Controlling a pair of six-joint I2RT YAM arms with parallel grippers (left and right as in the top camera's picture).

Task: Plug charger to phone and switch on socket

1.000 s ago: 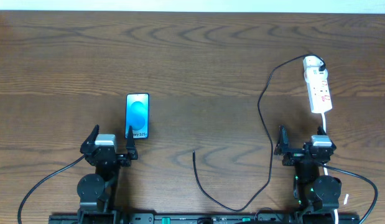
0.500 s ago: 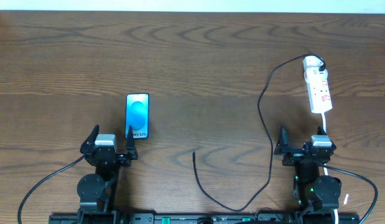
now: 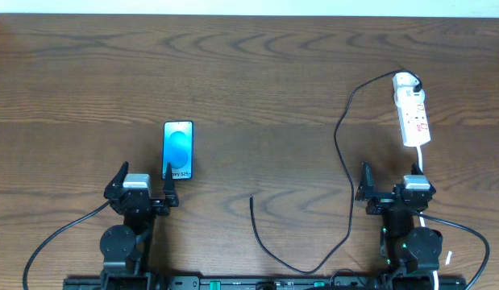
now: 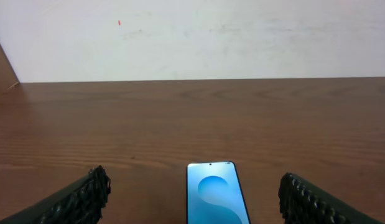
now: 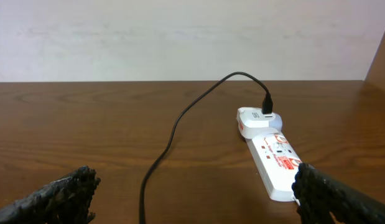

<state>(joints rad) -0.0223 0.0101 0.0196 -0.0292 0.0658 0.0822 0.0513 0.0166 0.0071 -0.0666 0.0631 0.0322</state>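
The wooden table carries everything well spread out. The socket lies on the robot's right, straight ahead of the right gripper and lengthwise away from it, with the charger's adapter seated at its far end. The phone lies on the left, screen up, its long axis also running away from the robot. Its near short edge sits just ahead of the left gripper. The inner finger overlaps the phone's near corner from above, though it probably stands just short of it rather than touching.

The charger leaves the socket, sweeps left, runs back toward the robot and loops round near the arm bases. Its plug tip lies free on the table between the two arms — to the right of the phone's near end and pointing away from the robot, roughly parallel to the phone.

That is the relation that counts: the tip lies off to the inner side of both grippers, somewhat nearer the left one. Both pairs of fingers stand spread wide and hold nothing — neither wrist view shows the tip.
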